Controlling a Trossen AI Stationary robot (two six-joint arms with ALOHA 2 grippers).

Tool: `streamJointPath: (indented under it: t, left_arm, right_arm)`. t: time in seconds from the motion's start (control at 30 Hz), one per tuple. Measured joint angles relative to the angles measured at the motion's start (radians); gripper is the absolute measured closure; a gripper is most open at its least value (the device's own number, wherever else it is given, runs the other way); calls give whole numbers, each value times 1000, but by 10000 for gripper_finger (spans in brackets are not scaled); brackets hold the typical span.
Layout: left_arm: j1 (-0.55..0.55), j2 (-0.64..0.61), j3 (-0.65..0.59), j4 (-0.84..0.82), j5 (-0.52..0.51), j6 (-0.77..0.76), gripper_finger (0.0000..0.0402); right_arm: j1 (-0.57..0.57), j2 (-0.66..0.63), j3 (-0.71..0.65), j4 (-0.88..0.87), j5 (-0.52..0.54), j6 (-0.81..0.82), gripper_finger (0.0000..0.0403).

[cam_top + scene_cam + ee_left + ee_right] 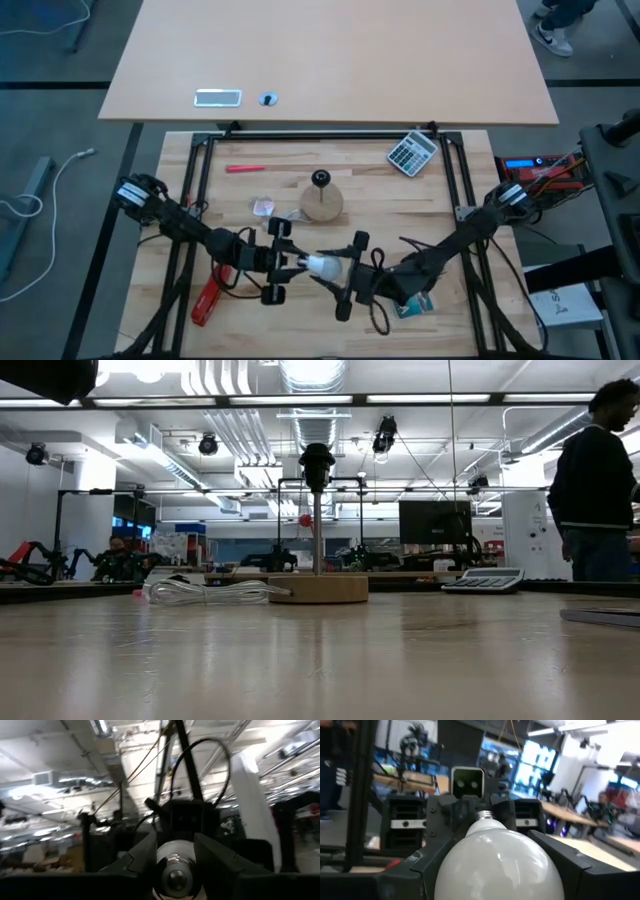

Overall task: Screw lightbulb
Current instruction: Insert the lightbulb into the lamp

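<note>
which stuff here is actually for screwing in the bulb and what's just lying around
For the job:
- lightbulb, between the left gripper and right gripper
- wooden base with black socket

Lying about:
- calculator
- red pen
- plastic wrapper
- red tool

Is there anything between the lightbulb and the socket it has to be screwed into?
Nothing visible: the lightbulb is held between both grippers, left and right, and the table between it and the socket looks bare.

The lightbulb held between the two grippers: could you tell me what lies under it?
The lightbulb hangs between the left gripper and right gripper, above bare wooden table. The spot directly beneath is clear.
</note>
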Motion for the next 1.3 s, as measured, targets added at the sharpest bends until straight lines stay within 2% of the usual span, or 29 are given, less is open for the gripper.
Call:
streamJointPath:
  t: [0.13, 0.47, 0.77, 0.97, 1.1, 1.3]
  left_arm:
    - [-2, 0, -5, 4, -57, 0, 254]
    - [-2, -1, -7, -13, -71, 0, 217]
    - [-2, -1, -7, -53, -97, -7, 198]
    - [-3, -11, -7, -152, -192, -10, 180]
    - [-2, -33, -7, -229, -218, -10, 171]
    - [-1, -83, -3, -439, -238, -64, 170]
  right_arm:
    - [-1, -20, 26, -116, 28, 78, 168]
    - [-3, -30, 159, -488, 76, 231, 167]
    - [-3, -30, 208, -652, 79, 311, 166]
    - [-3, -30, 209, -726, 85, 358, 165]
    - [-5, -30, 209, -784, 84, 408, 166]
    - [-7, -30, 208, -875, 67, 457, 165]
